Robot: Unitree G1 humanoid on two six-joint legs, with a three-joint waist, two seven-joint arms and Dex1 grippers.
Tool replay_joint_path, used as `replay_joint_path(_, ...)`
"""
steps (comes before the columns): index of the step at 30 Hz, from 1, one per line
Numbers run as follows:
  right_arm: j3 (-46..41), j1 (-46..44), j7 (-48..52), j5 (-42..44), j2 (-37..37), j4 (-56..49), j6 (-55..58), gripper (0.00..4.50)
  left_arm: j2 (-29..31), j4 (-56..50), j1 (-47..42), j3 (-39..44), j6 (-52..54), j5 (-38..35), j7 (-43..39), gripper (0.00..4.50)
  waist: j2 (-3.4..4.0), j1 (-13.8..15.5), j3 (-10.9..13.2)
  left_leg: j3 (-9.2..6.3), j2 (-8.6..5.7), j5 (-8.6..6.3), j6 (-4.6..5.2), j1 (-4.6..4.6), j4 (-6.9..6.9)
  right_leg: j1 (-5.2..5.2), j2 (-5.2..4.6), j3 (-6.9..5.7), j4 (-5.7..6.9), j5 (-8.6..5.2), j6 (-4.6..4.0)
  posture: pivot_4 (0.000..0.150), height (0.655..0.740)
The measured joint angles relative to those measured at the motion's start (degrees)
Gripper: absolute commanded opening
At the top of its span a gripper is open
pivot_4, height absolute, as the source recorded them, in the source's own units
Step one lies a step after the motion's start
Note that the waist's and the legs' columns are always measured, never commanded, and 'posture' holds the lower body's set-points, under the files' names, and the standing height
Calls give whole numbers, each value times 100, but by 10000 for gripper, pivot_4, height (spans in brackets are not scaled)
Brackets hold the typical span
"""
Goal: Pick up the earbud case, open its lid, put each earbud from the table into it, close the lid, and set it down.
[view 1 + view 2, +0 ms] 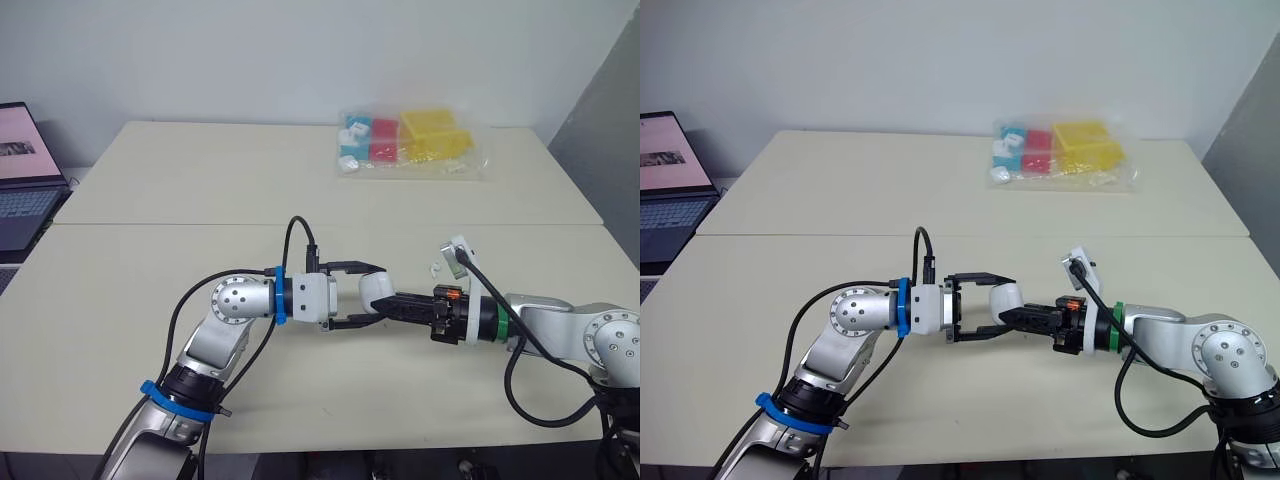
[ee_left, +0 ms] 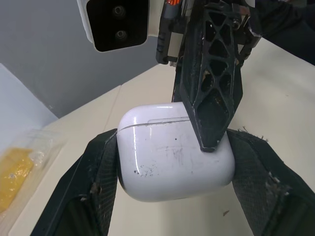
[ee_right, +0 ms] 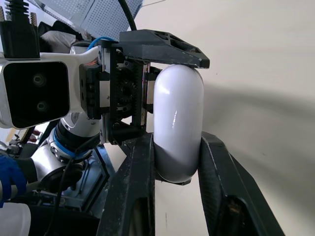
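Observation:
The white earbud case is held just above the table's near middle, lid up with its seam visible. My left gripper comes from the left and is shut on it, one black finger pressed against each end. My right gripper comes from the right and is shut on the case's broad faces; its fingers flank the case in the right wrist view. A small white piece, possibly an earbud, lies on the table beside the right wrist.
A clear plastic bag of coloured blocks lies at the table's far side. An open laptop stands off the left edge. The beige table is bare between them.

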Motion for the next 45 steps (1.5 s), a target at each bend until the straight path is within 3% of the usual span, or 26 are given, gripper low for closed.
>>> replay_joint_path(6,2,0,28,-3,9,15,2,7623,0,-102,0,4,200,-31,-7,28727,0,1,0,-1,-2,0,0,-12,1,-10,1,-1,-1,0,1,1500,7358)
replay_joint_path(7,1,0,28,-4,9,15,1,7623,-11,-104,-1,6,237,-48,-6,36023,0,0,0,-1,-1,0,0,-11,1,-10,1,-1,-1,0,0,1500,7358)
replay_joint_path(10,13,-4,26,-101,9,14,6,7623,-62,-130,-90,18,454,-172,16,44397,0,0,0,-2,-3,0,0,-11,5,-9,1,-2,1,1,2,1500,7358)
replay_joint_path(14,14,-4,55,-192,-1,14,50,7623,165,-116,-131,19,538,27,42,45000,0,-8,0,0,-2,0,0,-9,3,-10,9,0,1,1,1,1500,7358)
replay_joint_path(20,-14,-86,462,-780,-470,-6,281,7623,596,-157,-55,117,1697,-222,21,45000,1,-4,0,-2,0,0,0,-11,4,-12,7,-1,1,1,1,1500,7358)
replay_joint_path(24,30,-308,1322,-1860,-1329,-281,385,7623,962,-510,-61,199,2918,-599,-64,45000,9,-5,5,-4,1,0,0,-11,0,-16,4,-2,-2,1,2,1500,7358)
replay_joint_path(29,942,-721,3114,-4469,-2740,-1065,-340,7622,1053,-1023,-238,83,4382,-887,18,45000,15,-4,10,-9,-2,0,0,-14,-2,-20,8,-11,-12,-2,0,1500,7358)
replay_joint_path(37,1636,-1015,4412,-6492,-2761,-1295,-1131,7622,458,-1276,-729,-375,5242,-804,526,45000,15,2,10,-3,-7,0,-1,-14,6,-20,6,-3,-4,-1,1,1500,7358)
replay_joint_path(45,1641,-1251,4837,-7161,-2262,-1233,-1178,7622,160,-1232,-900,-656,5205,-613,643,45000,15,2,10,-4,-7,1,-1,-12,7,-20,7,-2,5,-1,-1,1500,7358)
